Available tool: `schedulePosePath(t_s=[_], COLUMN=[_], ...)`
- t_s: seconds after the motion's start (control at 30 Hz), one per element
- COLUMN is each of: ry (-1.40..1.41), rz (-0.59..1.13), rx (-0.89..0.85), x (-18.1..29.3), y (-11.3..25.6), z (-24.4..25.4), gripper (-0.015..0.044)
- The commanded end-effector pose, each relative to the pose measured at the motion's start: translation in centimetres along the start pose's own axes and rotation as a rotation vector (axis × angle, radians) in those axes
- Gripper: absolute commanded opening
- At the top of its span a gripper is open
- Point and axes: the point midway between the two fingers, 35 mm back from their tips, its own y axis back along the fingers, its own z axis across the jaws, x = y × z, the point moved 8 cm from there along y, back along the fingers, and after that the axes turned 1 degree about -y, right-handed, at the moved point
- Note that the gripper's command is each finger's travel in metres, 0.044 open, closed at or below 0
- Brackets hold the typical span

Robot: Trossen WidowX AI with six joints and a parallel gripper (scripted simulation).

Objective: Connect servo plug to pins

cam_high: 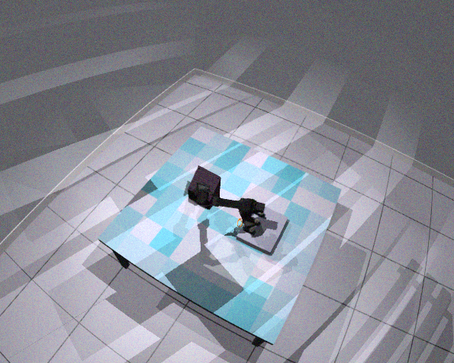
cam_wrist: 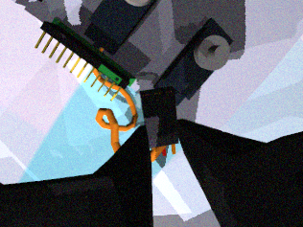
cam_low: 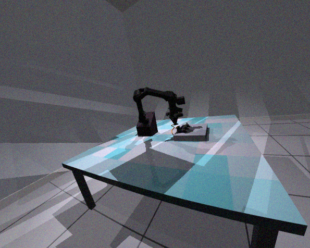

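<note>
Claw (cam_high: pixel 252 227) (cam_low: pixel 175 123) (cam_wrist: pixel 160 128) is closed on the black plug (cam_wrist: pixel 160 114), one finger each side. Plug is off the pins (cam_wrist: pixel 67 61): wrist view puts the row at its 10 o'clock, a visible gap between. Pins point to about 7 o'clock; green marker (cam_wrist: pixel 109 73) is near the row's 4 o'clock end. Orange lead (cam_high: pixel 239 223) (cam_low: pixel 172 129) (cam_wrist: pixel 133 106) loops at the plug's 9 o'clock; a bit of red wire (cam_wrist: pixel 164 152) shows at its 6 o'clock end. Holder (cam_high: pixel 272 239) (cam_low: pixel 190 137) (cam_wrist: pixel 232 13) is a flat grey slab on the table (cam_high: pixel 140 226) (cam_low: pixel 213 184), carrying two dark blocks with pale round tops, at 12 and 1 o'clock of the plug in wrist view. Can't tell which is the servo. Top view has the arm's base (cam_high: pixel 209 178) (cam_low: pixel 145 131) at the holder's 10 o'clock. Hole-to-pin match unreadable.
</note>
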Motion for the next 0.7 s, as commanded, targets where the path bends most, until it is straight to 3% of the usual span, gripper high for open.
schedulePosePath(t_s=[0.0, 0.67], ry=[-0.133, -0.687], rz=[-0.002, 0.006], rx=[-0.007, -0.004], x=[0.2, 2.0], y=[-0.1, -0.5], z=[1.5, 7.7], gripper=[0.0000, 0.0000])
